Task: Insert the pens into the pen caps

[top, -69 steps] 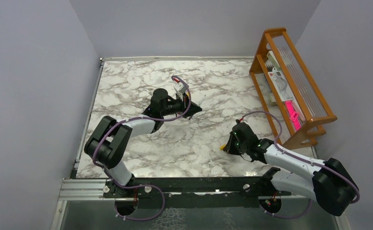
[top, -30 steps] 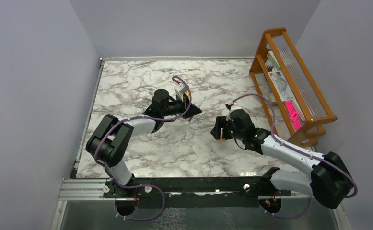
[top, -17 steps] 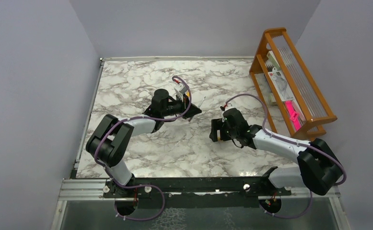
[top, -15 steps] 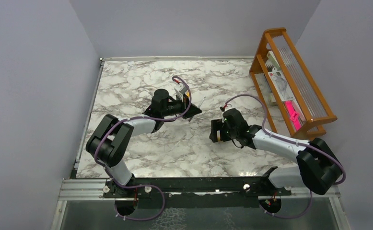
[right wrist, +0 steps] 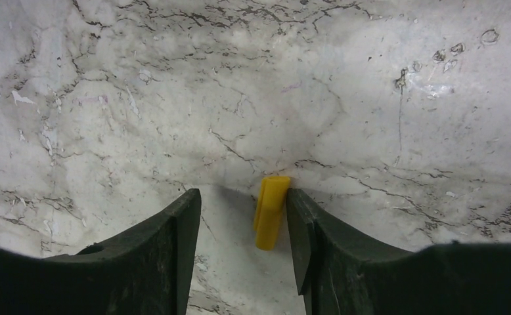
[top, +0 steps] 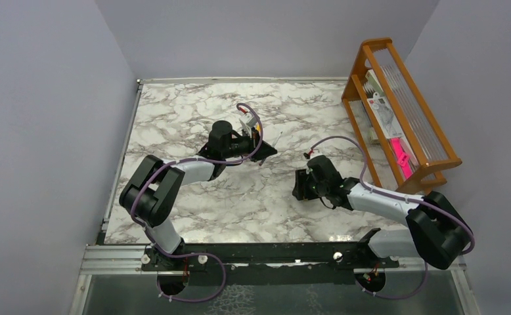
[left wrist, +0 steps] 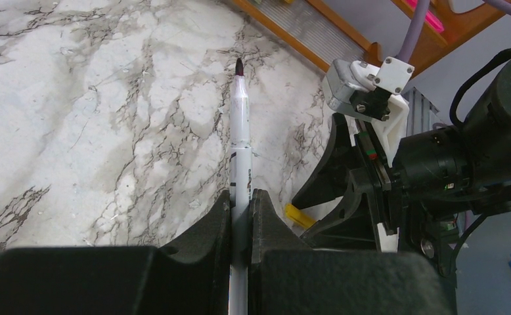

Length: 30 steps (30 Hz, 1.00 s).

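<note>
As far as the three views allow a count, one pen [left wrist: 240, 131] and one yellow cap [right wrist: 270, 211] show. The left claw [left wrist: 241, 197] is pinched narrow on the pen's pale barrel. The dark tip juts out ahead of the fingers, and the rear end is cut off below them. Small marks on the barrel are too blurred to read. The right claw [right wrist: 243, 193] stands wide over the marble table [top: 187, 118]. The cap sits inside the gap, right against one finger [right wrist: 302, 230] and apart from the other. From above, that claw hides the cap. Print on the packets [top: 385, 118] in the wooden rack [top: 418, 176], out past the right claw, is too small to read.
</note>
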Motion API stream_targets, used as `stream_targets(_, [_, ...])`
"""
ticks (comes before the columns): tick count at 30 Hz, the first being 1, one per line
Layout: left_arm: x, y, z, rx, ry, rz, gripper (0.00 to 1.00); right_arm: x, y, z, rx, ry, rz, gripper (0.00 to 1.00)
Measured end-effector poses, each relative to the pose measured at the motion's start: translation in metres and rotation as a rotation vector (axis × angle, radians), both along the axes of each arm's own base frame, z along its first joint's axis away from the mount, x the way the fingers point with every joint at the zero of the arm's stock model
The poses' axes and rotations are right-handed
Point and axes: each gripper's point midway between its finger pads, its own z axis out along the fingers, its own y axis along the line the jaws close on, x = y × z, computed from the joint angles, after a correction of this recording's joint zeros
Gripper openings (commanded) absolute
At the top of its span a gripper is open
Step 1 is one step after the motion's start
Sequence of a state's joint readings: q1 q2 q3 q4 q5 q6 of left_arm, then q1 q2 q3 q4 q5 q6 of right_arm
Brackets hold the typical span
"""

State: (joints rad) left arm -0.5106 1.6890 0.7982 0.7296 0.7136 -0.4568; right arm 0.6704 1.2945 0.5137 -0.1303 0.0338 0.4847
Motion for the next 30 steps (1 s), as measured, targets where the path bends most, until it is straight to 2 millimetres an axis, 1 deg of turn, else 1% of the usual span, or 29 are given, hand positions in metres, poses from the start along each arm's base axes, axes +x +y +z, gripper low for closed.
stream_targets(9, [0.0,0.0,0.0,-0.001,0.001,0.0,0.0,-0.006,0.003,-0.001,-0.01,-0.001,-0.015,0.51])
stream_targets(15, [0.0,0.0,0.0,-0.002,0.005,0.0,0.0,-0.008,0.006,-0.003,-0.096,-0.025,-0.03,0.51])
stream_targets(18, [0.0,0.0,0.0,-0.002,0.005,0.0,0.0,-0.007,0.008,-0.005,-0.146,-0.029,-0.053,0.42])
stream_targets(22, [0.0,0.0,0.0,-0.002,0.005,0.0,0.0,-0.004,0.005,-0.007,-0.22,-0.027,-0.107,0.3])
stream_targets(25, [0.0,0.0,0.0,-0.002,0.005,0.0,0.0,-0.001,0.007,-0.007,-0.242,-0.025,-0.134,0.21])
stream_targets(29, [0.0,0.0,0.0,-0.002,0.005,0.0,0.0,-0.001,0.011,-0.007,-0.252,-0.028,-0.151,0.02])
stream_targets(30, [0.0,0.0,0.0,-0.002,0.005,0.0,0.0,-0.001,0.011,-0.007,-0.252,-0.029,-0.154,0.01])
